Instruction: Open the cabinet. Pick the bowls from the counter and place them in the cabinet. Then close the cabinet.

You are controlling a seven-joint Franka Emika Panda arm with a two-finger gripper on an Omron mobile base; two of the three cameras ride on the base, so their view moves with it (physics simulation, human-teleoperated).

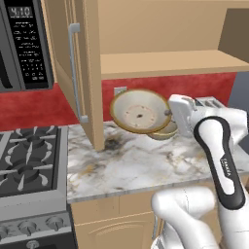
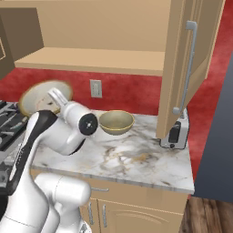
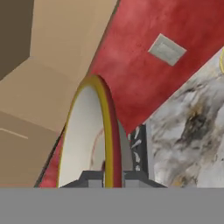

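The jaws (image 3: 107, 177) pinch the rim of the wide shallow bowl (image 1: 140, 111), which is held tilted on edge above the worktop (image 1: 146, 163), below the cabinet (image 1: 165, 63) shelf. Both cabinet doors stand open. The deeper bowl (image 2: 116, 122) sits on the worktop near the red back wall (image 2: 127, 91), just behind the lifted one. A toaster (image 2: 175, 132) stands under the right door.
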